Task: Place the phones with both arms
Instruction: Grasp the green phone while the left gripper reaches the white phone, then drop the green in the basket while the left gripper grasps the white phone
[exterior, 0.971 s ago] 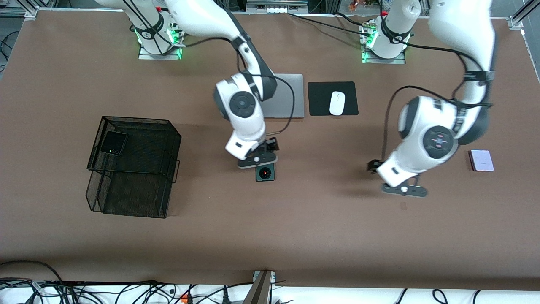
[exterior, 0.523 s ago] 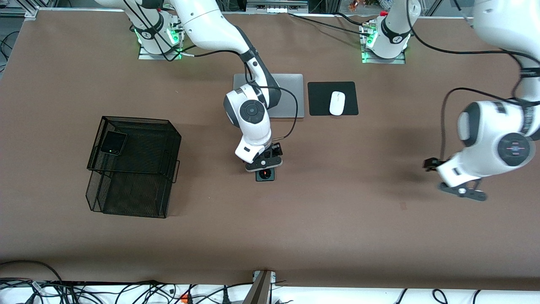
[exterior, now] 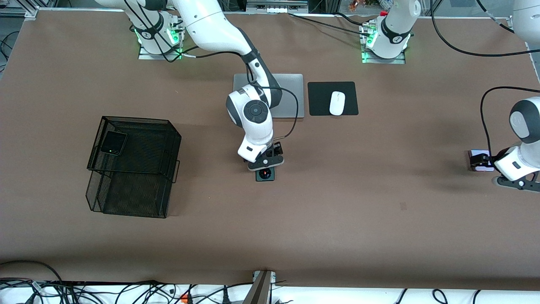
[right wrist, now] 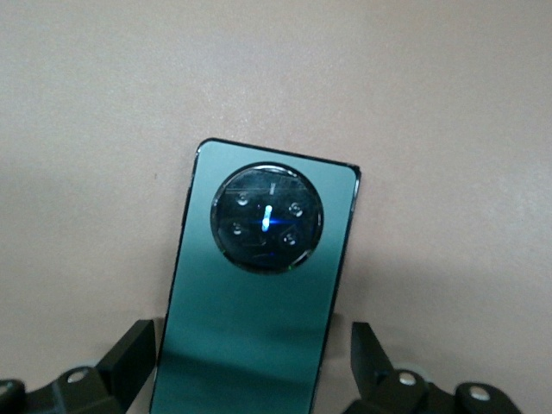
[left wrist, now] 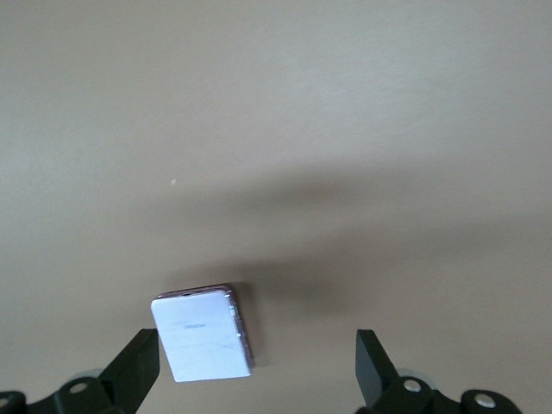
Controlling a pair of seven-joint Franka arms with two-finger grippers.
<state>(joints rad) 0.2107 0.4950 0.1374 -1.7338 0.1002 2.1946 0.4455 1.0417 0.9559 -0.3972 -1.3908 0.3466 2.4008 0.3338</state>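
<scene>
Front view: the right claw (exterior: 265, 166) hangs over the dark green phone (exterior: 265, 173) on the counter (exterior: 337, 219); the left claw (exterior: 517, 183) hangs over the lilac phone (exterior: 481, 161).

Left wrist view: fingers (left wrist: 134, 366) apart, the lilac phone (left wrist: 202, 332) lying between them, toward one finger.

Right wrist view: fingers (right wrist: 129, 354) apart, straddling the green phone (right wrist: 259, 285).

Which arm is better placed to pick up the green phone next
The right. The right gripper hangs open directly over the green phone, its fingers either side in the right wrist view. The left gripper is open at the table's other end, over the lilac phone.
</scene>
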